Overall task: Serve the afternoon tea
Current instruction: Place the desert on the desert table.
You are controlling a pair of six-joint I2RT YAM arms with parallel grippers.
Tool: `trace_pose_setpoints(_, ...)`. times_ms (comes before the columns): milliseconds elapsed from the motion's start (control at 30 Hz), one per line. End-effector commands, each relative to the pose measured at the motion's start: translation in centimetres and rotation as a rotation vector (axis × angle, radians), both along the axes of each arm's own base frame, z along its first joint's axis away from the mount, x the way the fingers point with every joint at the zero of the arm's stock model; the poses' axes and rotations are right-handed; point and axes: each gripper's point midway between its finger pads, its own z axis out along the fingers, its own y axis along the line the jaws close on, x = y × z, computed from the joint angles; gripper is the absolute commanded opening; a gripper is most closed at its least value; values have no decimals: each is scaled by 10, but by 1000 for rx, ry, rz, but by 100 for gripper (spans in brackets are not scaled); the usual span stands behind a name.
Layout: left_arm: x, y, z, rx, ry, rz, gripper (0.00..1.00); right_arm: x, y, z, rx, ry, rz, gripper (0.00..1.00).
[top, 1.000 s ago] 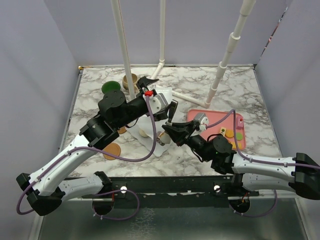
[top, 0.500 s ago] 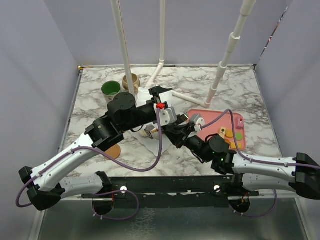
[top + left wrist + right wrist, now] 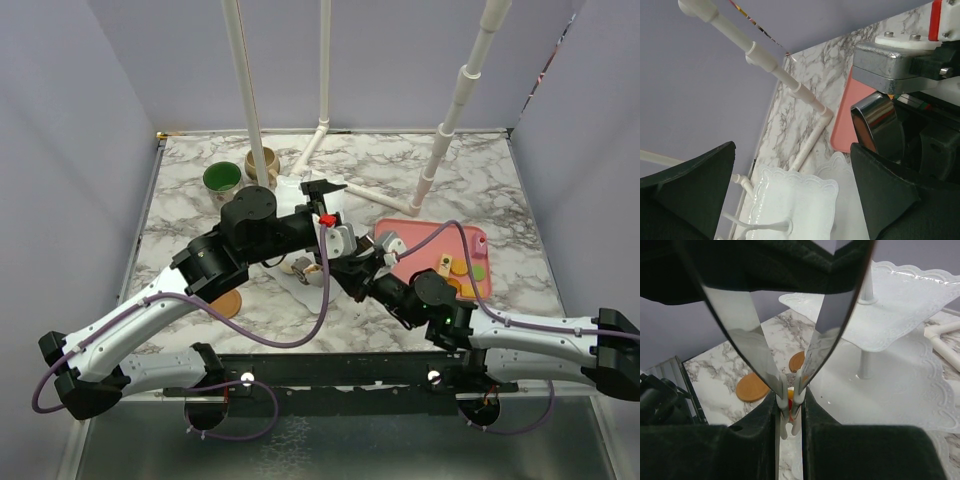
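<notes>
Left gripper (image 3: 790, 187) jaws spread wide, holding nothing, white tiered stand (image 3: 800, 195) between its fingers at lower centre, right gripper (image 3: 789, 415) jaws nearly pressed together, squeezing metal tongs, brown coasters (image 3: 752, 387) on marble table (image 3: 715, 367) at centre left, pink tray (image 3: 852, 117) centre right, lavender walls (image 3: 60, 100).

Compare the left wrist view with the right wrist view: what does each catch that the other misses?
Only the left wrist view shows the pink tray and the left gripper, jaws wide open. Only the right wrist view shows two brown coasters and a small yellow-and-red piece at the tips of the metal tongs in the right gripper's jaws. Both show the white tiered stand, the white pipe frame and the marble table.
</notes>
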Motion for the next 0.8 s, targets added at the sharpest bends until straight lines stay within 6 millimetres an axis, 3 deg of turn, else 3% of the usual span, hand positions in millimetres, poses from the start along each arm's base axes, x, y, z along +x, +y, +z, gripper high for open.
trace_pose_setpoints(0,-25,-9,-5,18,24,-109,99,-4,-10,0,-3,18,-2,6)
trace_pose_setpoints(333,-11,4,31,-100,9,17,99,-17,-22,-16,-52,34,43,5)
trace_pose_setpoints(767,6,20,50,-161,-13,154,99,-19,-27,-45,-97,60,38,4)
